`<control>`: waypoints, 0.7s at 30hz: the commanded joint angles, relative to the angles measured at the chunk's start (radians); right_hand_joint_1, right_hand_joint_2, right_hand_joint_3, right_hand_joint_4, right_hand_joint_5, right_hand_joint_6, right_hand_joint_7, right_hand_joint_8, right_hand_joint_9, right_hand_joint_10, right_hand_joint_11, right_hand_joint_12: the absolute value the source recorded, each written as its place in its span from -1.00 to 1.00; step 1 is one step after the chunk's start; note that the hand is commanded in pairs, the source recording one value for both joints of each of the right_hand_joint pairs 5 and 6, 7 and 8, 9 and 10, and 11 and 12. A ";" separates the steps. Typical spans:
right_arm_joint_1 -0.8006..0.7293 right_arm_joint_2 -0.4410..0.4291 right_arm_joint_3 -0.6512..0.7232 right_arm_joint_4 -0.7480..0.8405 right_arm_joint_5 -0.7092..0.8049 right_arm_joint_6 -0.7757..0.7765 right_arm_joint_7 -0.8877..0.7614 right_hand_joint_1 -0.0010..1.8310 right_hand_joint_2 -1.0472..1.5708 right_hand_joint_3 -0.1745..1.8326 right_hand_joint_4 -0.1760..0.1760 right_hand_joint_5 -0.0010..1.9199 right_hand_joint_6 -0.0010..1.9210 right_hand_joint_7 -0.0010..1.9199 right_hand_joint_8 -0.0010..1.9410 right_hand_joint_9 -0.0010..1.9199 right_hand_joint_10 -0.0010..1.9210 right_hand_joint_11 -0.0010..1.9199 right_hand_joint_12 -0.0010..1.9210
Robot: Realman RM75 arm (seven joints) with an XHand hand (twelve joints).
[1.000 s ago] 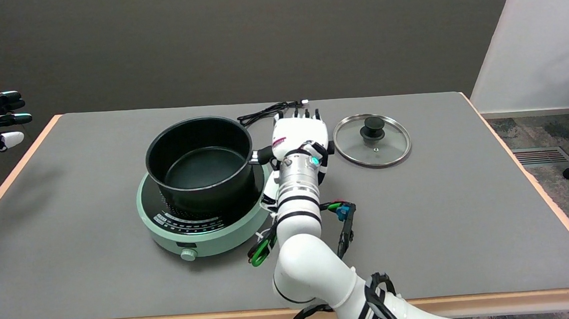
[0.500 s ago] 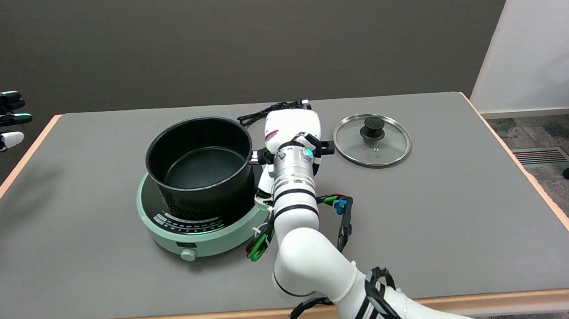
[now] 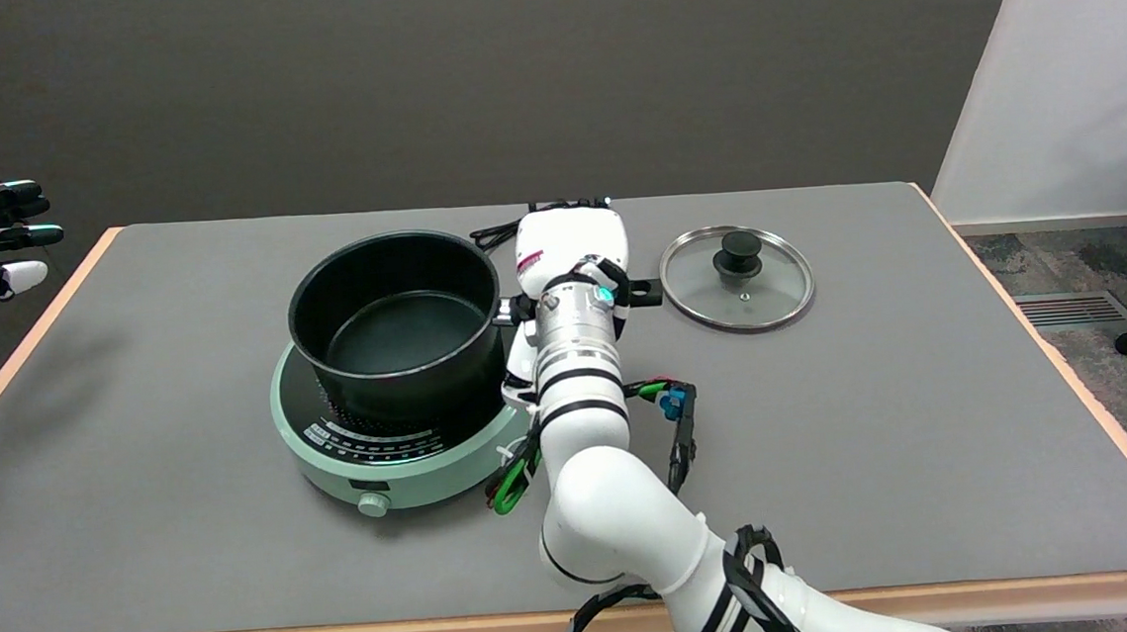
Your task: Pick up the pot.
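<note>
- Over the pot's side handle, mid-table: the right black-and-white robot hand (image 3: 571, 246) sits back-up, palm down, wrist toward the camera, fingers pointing to the far edge.
- Fingers are curled down out of sight behind the white back of the hand; can't tell whether they are closed on the handle or only resting over it.
- White right arm (image 3: 586, 423) comes in from the lower right and bends at the elbow near the table's front edge; the forearm runs away from the camera, just beside the cooker's right rim.
- Black handle (image 3: 648, 292) shows only as short stubs on either side of the wrist; its long axis runs left-right, pointing from the pot toward the lid.
- Black round deep pot (image 3: 395, 313) stands upright on the mint-green round induction cooker (image 3: 384, 447), open mouth up, nothing visible inside.
- Round glass lid with metal rim and black knob (image 3: 736, 277) lies flat, knob up, right of the hand, apart from it.
- Black power cable (image 3: 498, 231) lies behind the hand by the pot's far side.
- All on the grey table (image 3: 878, 413) with a light wood edge.
</note>
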State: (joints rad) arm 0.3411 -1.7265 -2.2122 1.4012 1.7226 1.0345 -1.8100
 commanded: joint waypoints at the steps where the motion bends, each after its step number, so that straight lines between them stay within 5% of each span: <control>1: -0.031 -0.012 -0.008 0.023 0.006 0.003 -0.034 0.34 -0.86 0.53 0.32 -0.09 -0.09 -0.09 -0.10 -0.09 -0.09 -0.09 -0.09; 9: -0.067 -0.017 -0.022 0.032 0.000 0.050 -0.035 0.32 -0.89 0.94 0.49 -0.23 -0.23 -0.23 -0.24 -0.23 -0.23 -0.23 -0.23; 11: -0.070 -0.020 -0.022 0.032 -0.001 0.050 -0.035 0.32 -0.90 1.00 0.97 -0.24 -0.24 -0.24 -0.25 -0.24 -0.24 -0.24 -0.24; 12: -0.070 -0.020 -0.022 0.031 -0.001 0.051 -0.035 0.32 -0.90 1.00 0.99 -0.24 -0.24 -0.24 -0.25 -0.24 -0.24 -0.24 -0.24; 14: -0.072 -0.020 -0.023 0.032 0.003 0.061 -0.035 0.32 -0.90 1.00 0.89 -0.23 -0.23 -0.23 -0.24 -0.23 -0.23 -0.23 -0.23; 15: -0.073 -0.020 -0.023 0.033 0.005 0.068 -0.035 0.32 -0.90 1.00 0.54 -0.22 -0.23 -0.22 -0.23 -0.22 -0.23 -0.22 -0.23; 21: -0.078 -0.020 -0.022 0.035 0.006 0.074 -0.035 0.33 -0.91 1.00 0.53 -0.19 -0.19 -0.19 -0.19 -0.19 -0.19 -0.19 -0.19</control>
State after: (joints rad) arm 0.2904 -1.7406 -2.2280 1.4266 1.7248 1.0745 -1.8380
